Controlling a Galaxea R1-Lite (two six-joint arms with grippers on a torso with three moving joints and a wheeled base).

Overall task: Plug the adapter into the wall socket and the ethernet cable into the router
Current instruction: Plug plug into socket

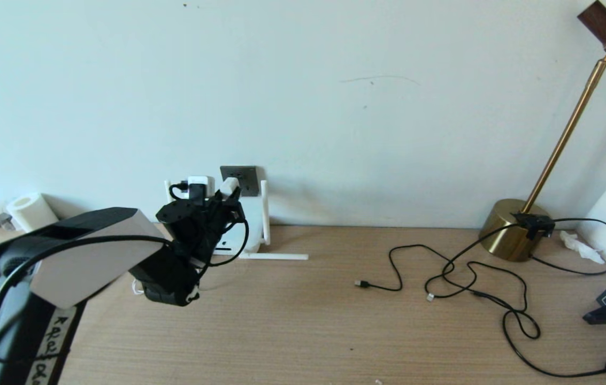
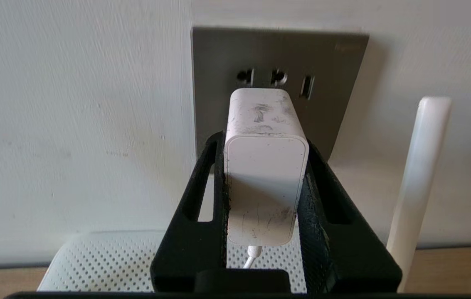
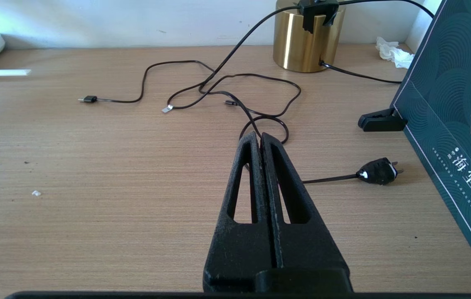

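Note:
My left gripper point(image 2: 264, 139) is shut on the white adapter point(image 2: 265, 166), one finger on each side and its thin white cord hanging below. The adapter's front end is right at the dark grey wall socket point(image 2: 279, 54), just under the upper pin holes; its pins are hidden. In the head view the adapter point(image 1: 229, 186) sits at the socket point(image 1: 239, 179). The white router point(image 2: 94, 261) lies beneath, two antennas point(image 2: 418, 174) upright. The black ethernet cable, with its pale clip connector point(image 3: 168, 109), lies loose on the desk. My right gripper point(image 3: 260, 135) is shut and empty above the desk.
A brass lamp base point(image 1: 514, 235) stands at the back right, its thin black cords tangled over the desk. A small black plug point(image 3: 378, 171) lies near a dark teal box point(image 3: 447, 104). One router antenna point(image 1: 273, 256) lies flat. A tissue roll point(image 1: 30, 211) stands far left.

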